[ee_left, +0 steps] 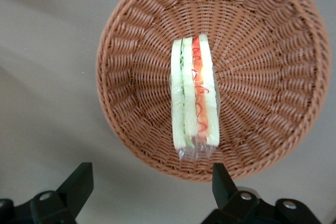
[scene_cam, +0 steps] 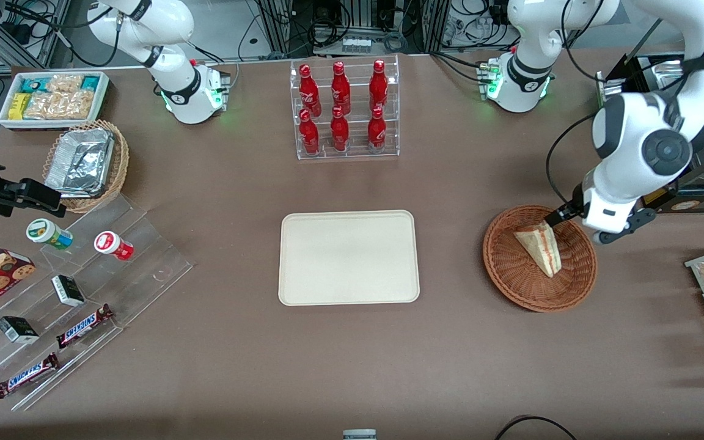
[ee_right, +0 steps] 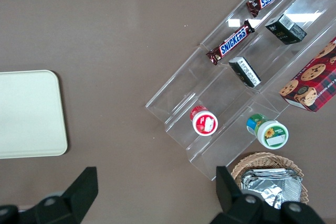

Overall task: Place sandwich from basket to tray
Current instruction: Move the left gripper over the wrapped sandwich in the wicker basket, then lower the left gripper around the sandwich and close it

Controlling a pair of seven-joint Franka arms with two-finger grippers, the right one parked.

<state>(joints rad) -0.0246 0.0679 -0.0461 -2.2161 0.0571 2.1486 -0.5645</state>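
Gripper (ee_left: 149, 184) bases cropped at frame edge; arm covers basket (scene_cam: 514, 269) rim by sandwich (scene_cam: 540, 247).

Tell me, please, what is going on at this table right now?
The working arm's pincer hangs open above the wicker basket, not yet lined up with the wrapped sandwich lying inside it. Nothing is gripped yet. The cream tray, where the sandwich should end up, sits bare in the middle of the table, beside the basket and nearer the front camera than the rack of red bottles.
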